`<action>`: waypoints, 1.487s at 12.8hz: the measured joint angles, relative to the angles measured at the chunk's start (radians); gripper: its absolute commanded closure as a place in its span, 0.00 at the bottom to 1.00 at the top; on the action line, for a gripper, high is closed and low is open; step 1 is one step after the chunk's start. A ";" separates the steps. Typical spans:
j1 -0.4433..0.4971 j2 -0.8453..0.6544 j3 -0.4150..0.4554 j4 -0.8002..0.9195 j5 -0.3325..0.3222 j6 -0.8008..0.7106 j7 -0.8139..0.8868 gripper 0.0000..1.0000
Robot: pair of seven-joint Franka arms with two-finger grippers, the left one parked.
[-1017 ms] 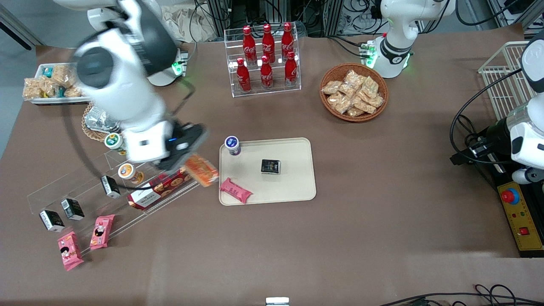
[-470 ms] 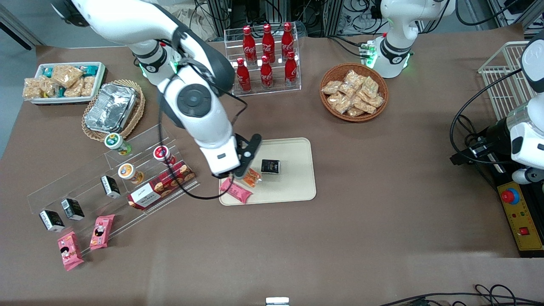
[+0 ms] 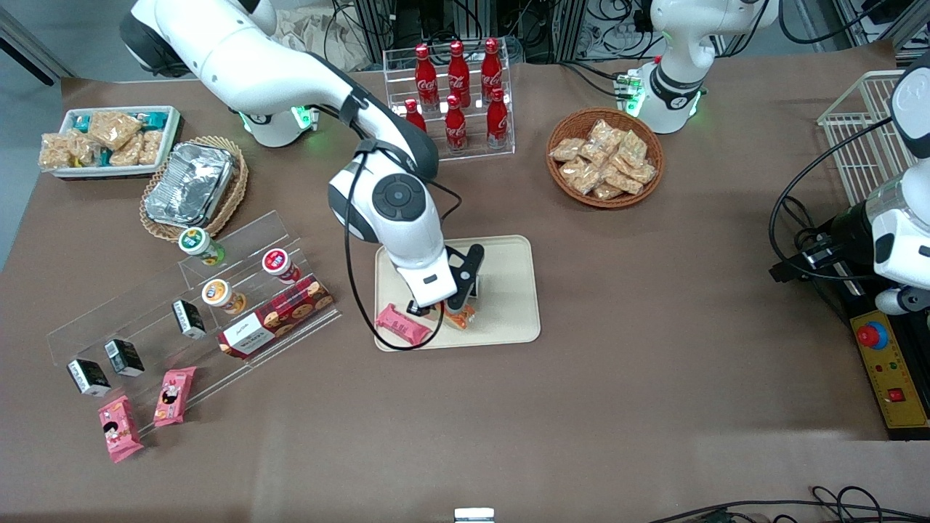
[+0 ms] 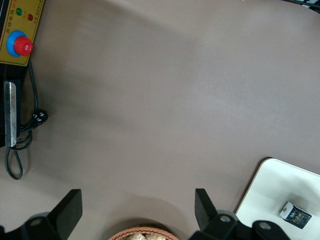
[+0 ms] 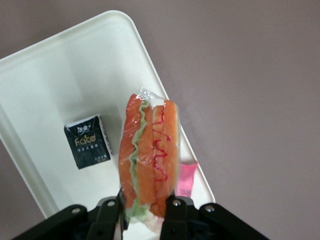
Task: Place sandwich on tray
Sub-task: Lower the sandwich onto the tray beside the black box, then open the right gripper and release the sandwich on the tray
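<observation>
My right gripper [image 3: 445,311] is shut on the sandwich [image 3: 459,317] and holds it over the cream-beige tray [image 3: 508,290], near the tray's edge closest to the front camera. In the right wrist view the wrapped sandwich [image 5: 149,155], with orange, red and green stripes, sits between the gripper's fingers [image 5: 172,212], with the tray [image 5: 65,85] under it. I cannot tell whether the sandwich touches the tray.
On the tray lie a pink snack bar [image 3: 402,325] and a small black carton [image 5: 88,141], partly hidden by the arm in the front view. A clear stepped rack [image 3: 196,290] with cups and cartons stands toward the working arm's end. A cola bottle rack [image 3: 456,102] and snack basket [image 3: 604,157] stand farther from the camera.
The right arm has swung from the stepped rack to above the tray, carrying the sandwich in its shut gripper. Nothing else has moved.
</observation>
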 measured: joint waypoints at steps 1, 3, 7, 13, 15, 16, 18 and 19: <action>0.007 0.010 -0.002 0.000 -0.003 0.010 0.024 0.70; 0.025 0.029 -0.003 0.000 -0.036 0.035 0.077 0.70; 0.086 0.073 -0.009 0.000 -0.115 0.074 0.205 0.63; 0.092 0.093 -0.030 0.004 -0.121 0.101 0.251 0.02; 0.083 0.089 -0.031 0.013 -0.121 0.101 0.252 0.02; 0.082 0.083 -0.031 0.017 -0.121 0.101 0.253 0.02; 0.075 0.054 -0.032 0.028 -0.092 0.088 0.271 0.02; 0.056 0.024 -0.034 0.036 -0.042 0.052 0.280 0.02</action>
